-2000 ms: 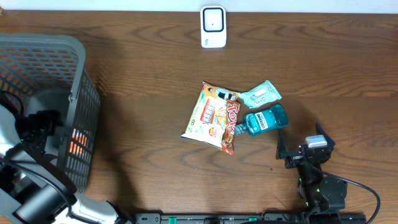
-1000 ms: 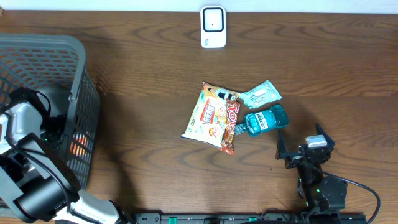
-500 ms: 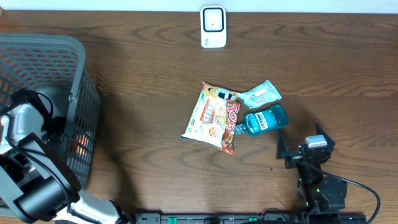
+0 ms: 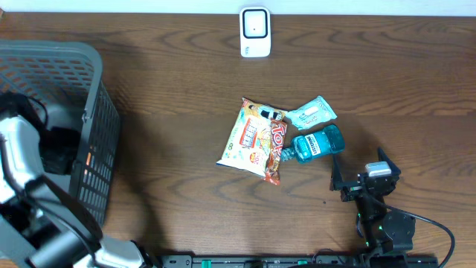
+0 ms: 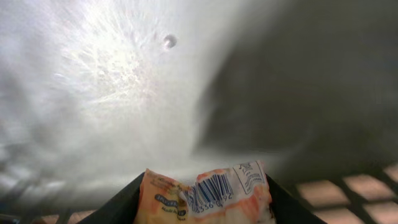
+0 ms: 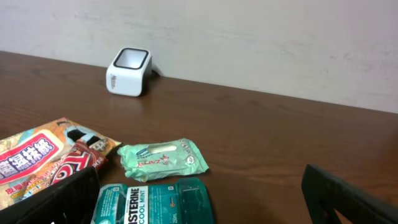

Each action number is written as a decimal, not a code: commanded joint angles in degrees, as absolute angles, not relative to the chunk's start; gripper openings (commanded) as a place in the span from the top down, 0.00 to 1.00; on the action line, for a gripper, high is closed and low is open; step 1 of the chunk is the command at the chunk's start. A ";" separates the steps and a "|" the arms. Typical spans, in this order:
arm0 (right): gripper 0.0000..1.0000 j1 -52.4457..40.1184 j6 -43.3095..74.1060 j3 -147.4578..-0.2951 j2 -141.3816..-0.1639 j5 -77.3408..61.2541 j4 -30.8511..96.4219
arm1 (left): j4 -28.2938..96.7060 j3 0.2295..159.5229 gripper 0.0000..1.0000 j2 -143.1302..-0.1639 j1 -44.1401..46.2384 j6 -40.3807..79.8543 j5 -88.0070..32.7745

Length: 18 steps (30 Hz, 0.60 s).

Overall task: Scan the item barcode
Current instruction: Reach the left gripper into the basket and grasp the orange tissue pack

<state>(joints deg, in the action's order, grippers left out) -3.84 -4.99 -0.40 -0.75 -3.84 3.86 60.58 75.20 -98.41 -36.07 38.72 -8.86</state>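
In the left wrist view an orange packet [image 5: 208, 196] with a white barcode patch sits between my left gripper's [image 5: 205, 186] two black fingers [image 5: 118, 208], touching both; the gripper is shut on it. The grey basket floor lies behind it. From overhead, the left arm [image 4: 22, 149] reaches down inside the grey mesh basket [image 4: 93, 82] at the table's left, and the packet is hidden there. The white scanner [image 4: 254, 32] stands at the back middle. My right gripper [image 4: 361, 179] rests open near the front right, nothing between its fingers.
Mid-table lie a large snack bag [image 4: 249, 138], a red packet [image 4: 275, 149], a mint-green pouch [image 4: 312, 113] and a teal mouthwash bottle [image 4: 316, 144]. That bottle [image 6: 155, 202] lies just ahead of the right gripper [image 6: 202, 186]. The scanner [image 6: 129, 71] stands against the wall.
My left jaws have closed in on the orange packet inside the basket, and the left arm has shifted a little. The right arm has not moved.
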 commanded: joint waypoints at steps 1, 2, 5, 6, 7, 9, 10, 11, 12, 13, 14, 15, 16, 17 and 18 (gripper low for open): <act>0.01 -4.08 -4.34 -0.32 -0.86 -3.73 4.08 | 63.59 81.49 0.51 -91.70 -35.97 37.98 -8.82; 0.01 -4.08 -4.34 -0.32 -0.86 -3.73 4.08 | 64.49 83.05 0.51 -89.80 -35.99 37.95 -8.80; 0.01 -4.08 -4.34 -0.32 -0.86 -3.73 4.08 | 65.47 86.32 0.51 -84.18 -35.97 38.00 -8.82; 0.01 -4.08 -4.34 -0.32 -0.86 -3.73 4.08 | 65.54 87.20 0.51 -82.04 -35.97 38.02 -8.82; 0.01 -4.08 -4.34 -0.32 -0.86 -3.73 4.08 | 65.52 87.72 0.51 -80.09 -35.97 38.46 -8.86; 0.01 -4.08 -4.34 -0.32 -0.86 -3.73 4.08 | 65.30 88.01 0.51 -75.68 -35.86 39.57 -10.31; 0.01 -4.08 -4.34 -0.32 -0.86 -3.73 4.08 | 65.32 88.01 0.51 -73.76 -35.70 40.10 -11.33; 0.01 -4.08 -4.34 -0.32 -0.86 -3.73 4.08 | 65.32 88.01 0.51 -70.87 -35.14 41.08 -13.10; 0.01 -4.08 -4.34 -0.32 -0.86 -3.73 4.08 | 65.30 88.01 0.51 -69.30 -34.52 41.25 -14.35; 0.01 -4.08 -4.34 -0.32 -0.86 -3.73 4.08 | 65.10 88.01 0.51 -67.59 -33.54 41.25 -15.90; 0.01 -4.08 -4.34 -0.32 -0.86 -3.73 4.08 | 65.04 88.01 0.51 -66.08 -32.27 41.28 -17.04; 0.01 -4.08 -4.34 -0.32 -0.86 -3.73 4.08 | 64.90 87.99 0.51 -64.38 -30.00 42.00 -17.58; 0.01 -4.08 -4.34 -0.32 -0.86 -3.73 4.08 | 64.86 87.99 0.51 -63.37 -27.97 42.35 -17.56; 0.01 -4.08 -4.34 -0.32 -0.86 -3.73 4.08 | 64.64 87.99 0.51 -62.63 -25.65 42.33 -17.56; 0.01 -4.08 -4.34 -0.32 -0.86 -3.73 4.08 | 64.49 87.99 0.51 -62.22 -23.51 42.33 -17.52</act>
<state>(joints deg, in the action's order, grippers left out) -3.84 -5.02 -0.38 -0.75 -3.81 3.84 64.71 87.48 -63.72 -29.39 41.01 -14.92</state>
